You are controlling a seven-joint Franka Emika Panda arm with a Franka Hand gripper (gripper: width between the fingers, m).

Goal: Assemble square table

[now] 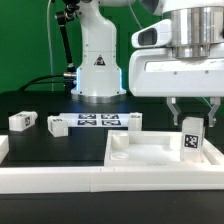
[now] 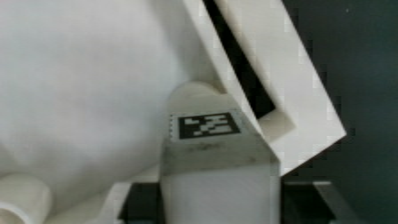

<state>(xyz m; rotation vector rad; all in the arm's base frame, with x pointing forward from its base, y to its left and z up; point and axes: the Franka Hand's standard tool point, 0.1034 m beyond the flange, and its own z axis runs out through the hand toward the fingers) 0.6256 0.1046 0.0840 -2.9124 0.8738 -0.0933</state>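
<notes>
Where the top lies: we find the top [image 1: 150, 152] flat on the surface [image 1: 40, 105], rim up, toward the exterior view's right and just behind the rails [image 1: 50, 182].
Top, handling: we judge it to be hard, stiff plastic, light for its spread and smooth. It is too broad to span, so we would pinch the raised rim.
Gripper: the gripper [image 1: 194, 112] hangs over the top's part at the exterior view's right, jaws partly closed and clamped on one leg.
Leg: the leg [image 1: 190, 140] stands upright in that grip, tag toward the exterior camera. The wrist view puts its free end close beside the rim; we cannot tell whether it touches the top.
Leg, handling: we judge it small, rigid and light. Its slick faces could let it twist, so we favour a hold across two flat sides near the upper end.
Loose legs: one loose leg [image 1: 22, 121] and another loose leg [image 1: 57, 124] sit at the exterior view's left, and a third loose leg [image 1: 133, 122] sits just behind the top.
Room: we see a green backdrop [image 1: 20, 40], with the arm's base [image 1: 97, 65] at the back.
Surface: black, flat and matte, with open ground between the parts.
Rails: white, edging the front.
Marker board: the marker board [image 1: 98, 121] lies flat before the base, between the second and third loose legs.
</notes>
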